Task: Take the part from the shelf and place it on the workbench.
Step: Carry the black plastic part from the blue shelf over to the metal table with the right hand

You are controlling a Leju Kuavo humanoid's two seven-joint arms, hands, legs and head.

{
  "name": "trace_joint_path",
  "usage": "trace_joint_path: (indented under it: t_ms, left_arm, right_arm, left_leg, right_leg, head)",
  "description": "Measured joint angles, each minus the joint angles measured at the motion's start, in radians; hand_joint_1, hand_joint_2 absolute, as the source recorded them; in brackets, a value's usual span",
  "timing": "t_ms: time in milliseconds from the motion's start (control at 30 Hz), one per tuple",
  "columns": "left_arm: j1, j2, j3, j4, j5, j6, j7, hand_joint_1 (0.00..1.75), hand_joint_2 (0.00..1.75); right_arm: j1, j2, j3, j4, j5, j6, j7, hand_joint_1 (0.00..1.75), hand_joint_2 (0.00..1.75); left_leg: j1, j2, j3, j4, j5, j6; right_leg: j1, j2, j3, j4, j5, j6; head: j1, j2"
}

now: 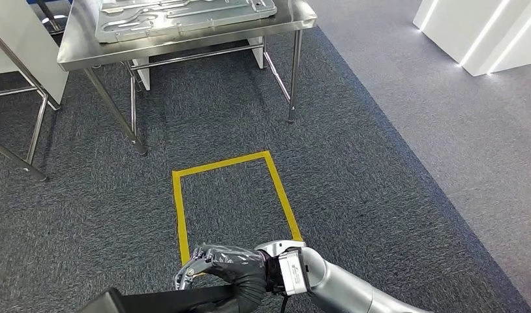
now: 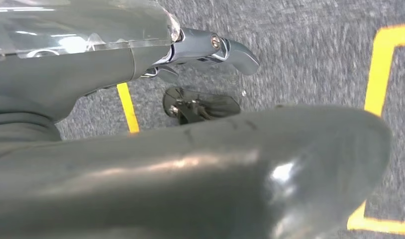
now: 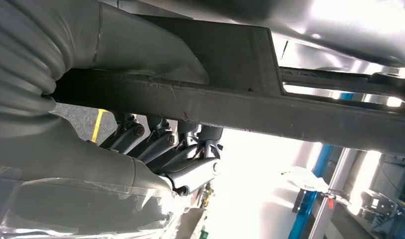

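Observation:
My right hand (image 1: 227,270) grips a long dark part (image 1: 162,301) low in the head view, with the part running off to the lower left. In the right wrist view its fingers (image 3: 163,149) curl under the part's dark bar (image 3: 270,112) and the thumb lies over it. The left hand (image 2: 66,69) hangs above the carpet, one silver finger (image 2: 225,50) stretched out; a broad dark grey shape (image 2: 215,174) lies close under it, and I cannot tell whether it is held. The steel workbench (image 1: 184,47) stands ahead across the carpet.
A stamped metal panel (image 1: 184,14) lies on the workbench. A yellow tape rectangle (image 1: 233,202) marks the grey carpet between me and the bench. Legs of another steel frame (image 1: 34,130) stand at the left. White blocks (image 1: 485,32) sit at the far right.

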Motion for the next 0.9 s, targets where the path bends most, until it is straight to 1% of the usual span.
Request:
trace_joint_path:
  t_ms: [33, 67, 100, 133, 167, 233, 267, 300, 333, 367, 400, 433, 467, 500, 533, 567, 600, 633, 700, 767, 800, 833, 900]
  left_arm:
    - [0.001, 0.001, 0.000, 0.000, -0.002, 0.000, -0.004, 0.00, 0.00]
    - [0.001, 0.001, 0.000, 0.000, -0.003, 0.000, -0.007, 0.00, 0.00]
    - [0.000, 0.002, 0.000, 0.000, -0.004, 0.000, -0.009, 0.00, 0.00]
    - [-0.001, 0.002, 0.000, 0.000, -0.004, 0.000, -0.010, 0.00, 0.00]
    - [0.000, 0.002, 0.000, 0.000, -0.004, -0.001, -0.011, 0.00, 0.00]
    - [0.002, 0.002, 0.000, 0.000, -0.004, -0.002, -0.012, 0.00, 0.00]
    - [0.003, 0.002, 0.000, 0.000, -0.005, -0.003, -0.013, 0.00, 0.00]
    - [0.002, 0.002, 0.000, 0.000, -0.005, -0.003, -0.015, 0.00, 0.00]
    - [0.001, 0.002, 0.000, 0.000, -0.005, -0.004, -0.017, 0.00, 0.00]
    - [0.000, 0.002, 0.000, 0.000, -0.006, -0.004, -0.020, 0.00, 0.00]
    - [0.000, 0.002, 0.000, 0.000, -0.006, -0.004, -0.023, 0.00, 0.00]
    - [0.000, 0.002, 0.000, 0.000, -0.007, -0.004, -0.025, 0.00, 0.00]
    - [0.000, 0.002, 0.000, 0.000, -0.007, -0.004, -0.026, 0.00, 0.00]
    - [0.001, 0.002, 0.000, 0.000, -0.009, -0.005, -0.026, 0.00, 0.00]
    - [0.001, 0.002, 0.000, 0.000, -0.010, -0.005, -0.027, 0.00, 0.00]
    - [0.001, 0.001, 0.000, 0.000, -0.011, -0.006, -0.028, 0.00, 0.00]
    - [0.000, 0.001, 0.000, 0.000, -0.013, -0.007, -0.030, 0.00, 0.00]
    - [-0.001, 0.000, 0.000, 0.000, -0.014, -0.009, -0.031, 0.00, 0.00]
    - [-0.002, 0.000, 0.000, 0.000, -0.014, -0.010, -0.034, 0.00, 0.00]
    - [-0.003, 0.002, 0.000, 0.000, -0.014, -0.010, -0.036, 0.00, 0.00]
    - [-0.003, 0.003, 0.000, 0.000, -0.014, -0.010, -0.037, 0.00, 0.00]
    - [-0.003, 0.004, 0.000, 0.000, -0.014, -0.011, -0.038, 0.00, 0.00]
    - [-0.002, 0.004, 0.000, 0.000, -0.015, -0.011, -0.039, 0.00, 0.00]
  right_arm:
    - [0.000, 0.000, 0.000, 0.000, -0.001, 0.000, 0.000, 1.73, 1.75]
    - [-0.001, 0.000, -0.001, -0.001, -0.001, 0.000, 0.000, 1.73, 1.75]
    - [-0.001, 0.000, -0.002, -0.001, -0.002, 0.000, 0.000, 1.73, 1.75]
    - [-0.001, 0.000, -0.003, -0.002, -0.002, 0.000, -0.001, 1.73, 1.75]
    - [-0.002, 0.000, -0.003, -0.002, -0.002, 0.000, -0.001, 1.73, 1.75]
    - [-0.002, -0.001, -0.004, -0.003, -0.003, 0.000, -0.001, 1.73, 1.75]
    - [-0.002, -0.001, -0.005, -0.004, -0.003, 0.000, -0.001, 1.73, 1.75]
    - [-0.003, -0.001, -0.006, -0.005, -0.003, 0.000, -0.001, 1.73, 1.75]
    - [-0.003, -0.001, -0.008, -0.006, -0.004, -0.001, -0.001, 1.73, 1.75]
    - [-0.002, -0.002, -0.009, -0.006, -0.004, -0.001, -0.001, 1.73, 1.75]
    - [-0.001, -0.003, -0.010, -0.007, -0.004, -0.001, -0.001, 1.73, 1.75]
    - [0.000, -0.004, -0.011, -0.007, -0.004, -0.001, -0.001, 1.73, 1.75]
    - [0.002, -0.006, -0.011, -0.007, -0.004, -0.001, -0.001, 1.73, 1.75]
    - [0.002, -0.007, -0.011, -0.007, -0.004, -0.001, -0.001, 1.73, 1.75]
    - [0.002, -0.008, -0.012, -0.007, -0.005, -0.001, -0.001, 1.73, 1.75]
    - [0.002, -0.009, -0.013, -0.008, -0.005, -0.001, -0.001, 1.73, 1.75]
    - [0.001, -0.009, -0.014, -0.009, -0.005, -0.001, -0.002, 1.73, 1.75]
    - [0.000, -0.009, -0.016, -0.010, -0.006, -0.001, -0.003, 1.73, 1.75]
    - [-0.001, -0.009, -0.019, -0.010, -0.007, -0.001, -0.004, 1.73, 1.75]
    - [-0.001, -0.009, -0.022, -0.012, -0.008, -0.002, -0.006, 1.73, 1.75]
    - [-0.002, -0.009, -0.023, -0.012, -0.009, -0.002, -0.008, 1.73, 1.75]
    - [-0.002, -0.009, -0.023, -0.013, -0.010, -0.002, -0.010, 1.73, 1.75]
    - [-0.002, -0.009, -0.023, -0.013, -0.011, -0.002, -0.013, 1.73, 1.75]
  left_leg:
    - [0.002, 0.003, 0.038, -0.073, 0.032, 0.000]
    - [0.000, 0.006, 0.072, -0.138, 0.052, 0.003]
    - [-0.001, 0.008, 0.096, -0.183, 0.063, 0.008]
    - [-0.004, 0.009, 0.107, -0.206, 0.063, 0.014]
    - [-0.007, 0.007, 0.109, -0.208, 0.059, 0.022]
    - [-0.007, 0.004, 0.112, -0.211, 0.058, 0.036]
    - [-0.006, 0.003, 0.116, -0.213, 0.058, 0.042]
    - [-0.005, 0.003, 0.120, -0.216, 0.058, 0.049]
    - [-0.005, 0.002, 0.124, -0.217, 0.056, 0.054]
    - [-0.006, 0.002, 0.126, -0.218, 0.053, 0.059]
    - [-0.008, 0.001, 0.128, -0.217, 0.050, 0.062]
    - [-0.010, -0.001, 0.131, -0.217, 0.047, 0.063]
    - [-0.012, -0.003, 0.136, -0.217, 0.043, 0.064]
    - [-0.014, -0.005, 0.142, -0.217, 0.039, 0.064]
    - [-0.016, -0.008, 0.150, -0.217, 0.034, 0.063]
    - [-0.017, -0.010, 0.156, -0.217, 0.028, 0.061]
    - [-0.019, -0.012, 0.161, -0.216, 0.022, 0.057]
    - [-0.019, -0.013, 0.163, -0.217, 0.017, 0.052]
    - [-0.019, -0.014, 0.167, -0.221, 0.009, 0.040]
    - [-0.018, -0.011, 0.172, -0.214, -0.001, 0.030]
    - [-0.017, -0.008, 0.163, -0.189, -0.014, 0.025]
    - [-0.016, -0.006, 0.140, -0.143, -0.034, 0.021]
    - [-0.012, -0.004, 0.060, -0.007, -0.080, 0.013]
  right_leg:
    - [-0.001, -0.003, 0.002, 0.002, -0.003, 0.004]
    - [0.001, -0.005, 0.003, 0.006, -0.007, 0.009]
    - [0.002, -0.007, 0.003, 0.008, -0.010, 0.015]
    - [0.004, -0.009, 0.003, 0.010, -0.012, 0.020]
    - [0.006, -0.009, 0.003, 0.009, -0.013, 0.026]
    - [0.003, -0.010, 0.006, 0.012, -0.018, 0.037]
    - [0.001, -0.009, 0.000, 0.028, -0.028, 0.042]
    - [0.000, -0.007, -0.017, 0.065, -0.046, 0.046]
    - [0.000, -0.005, -0.046, 0.121, -0.072, 0.048]
    - [0.001, -0.004, -0.086, 0.191, -0.099, 0.049]
    - [0.001, -0.003, -0.127, 0.259, -0.121, 0.049]
    - [0.001, -0.002, -0.159, 0.304, -0.127, 0.049]
    - [0.001, -0.002, -0.175, 0.314, -0.112, 0.046]
    - [0.002, -0.001, -0.168, 0.282, -0.078, 0.041]
    - [0.005, 0.001, -0.143, 0.216, -0.031, 0.034]
    - [0.009, 0.003, -0.111, 0.141, 0.008, 0.025]
    - [0.012, 0.004, -0.083, 0.078, 0.033, 0.018]
    - [0.016, 0.005, -0.066, 0.038, 0.042, 0.013]
    - [0.019, 0.006, -0.057, 0.018, 0.033, 0.007]
    - [0.014, 0.006, -0.043, 0.006, 0.030, 0.001]
    - [0.010, 0.005, -0.033, 0.000, 0.028, -0.003]
    - [0.008, 0.004, -0.023, -0.005, 0.025, -0.006]
    - [0.009, 0.001, -0.010, -0.006, 0.013, -0.011]
  head:
    - [0.000, 0.000]
    - [0.000, 0.000]
    - [0.001, 0.000]
    - [0.001, 0.000]
    - [0.002, 0.000]
    - [0.002, 0.000]
    - [0.002, 0.000]
    - [0.002, 0.000]
    - [0.002, 0.000]
    - [0.003, 0.000]
    - [0.003, 0.000]
    - [0.003, 0.000]
    - [0.003, 0.000]
    - [0.003, 0.000]
    - [0.003, 0.000]
    - [0.003, 0.000]
    - [0.002, 0.000]
    - [0.002, 0.000]
    - [0.002, 0.000]
    - [0.001, 0.000]
    - [0.000, 0.000]
    - [-0.001, 0.000]
    - [-0.002, 0.000]
